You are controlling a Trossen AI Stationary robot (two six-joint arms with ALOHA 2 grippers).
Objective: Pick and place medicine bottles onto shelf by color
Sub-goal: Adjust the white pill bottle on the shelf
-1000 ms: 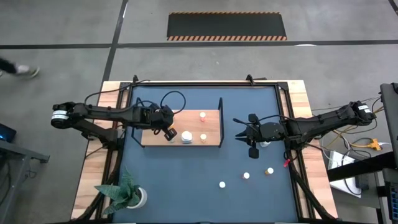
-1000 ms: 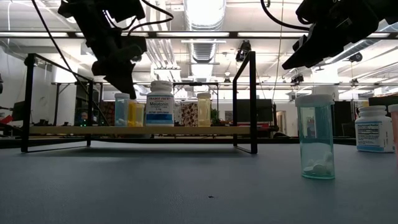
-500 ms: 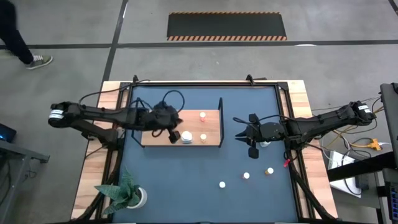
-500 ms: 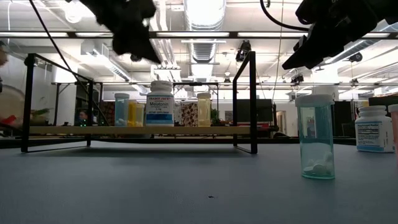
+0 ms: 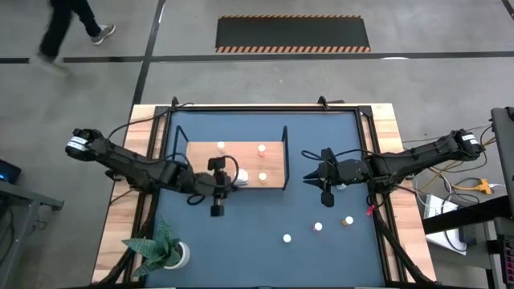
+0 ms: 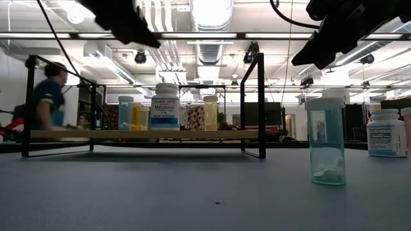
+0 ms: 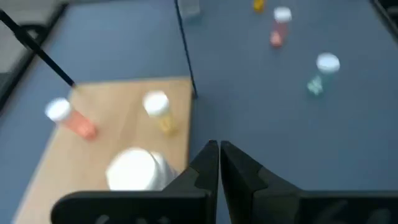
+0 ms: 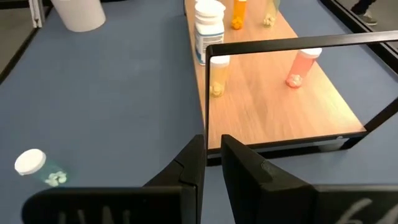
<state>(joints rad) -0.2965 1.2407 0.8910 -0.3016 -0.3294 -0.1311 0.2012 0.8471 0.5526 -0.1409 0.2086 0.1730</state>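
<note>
1. The light-brown wooden rectangular shelf (image 5: 273,164) with thin black metal frame ends stands on the dark blue surface (image 5: 265,249) and serves as the landmark here.
2. The left claw (image 5: 217,210) is over the surface just off the shelf's near long edge, on the side toward the green plant in a white pot (image 5: 165,250). Its fingers are together and hold nothing; the left wrist view shows them pressed tip to tip (image 7: 219,149).
3. The large white bottle with a white cap (image 5: 242,177) stands on the shelf at that near edge, close beside the left claw but not touching it.
4. Also on the shelf: a yellow-tinted bottle (image 5: 262,177) beside the large white one, a pink-orange bottle (image 5: 261,148) toward the far edge, and another small white-capped bottle (image 5: 221,146) farther along that edge.
5. The right claw (image 5: 324,193) hovers above the surface just beyond the shelf's right frame end. Its fingers stand nearly together with a thin gap (image 8: 211,155) and grip nothing.
6. A white bottle (image 5: 342,185) stands partly hidden just under the right claw.
7. Three small bottles stand loose on the surface, well apart from the shelf on its near-right side: a clear teal bottle with a white cap (image 5: 287,238), another white-capped one (image 5: 318,227), and an orange one (image 5: 348,220) with a white cap.
</note>
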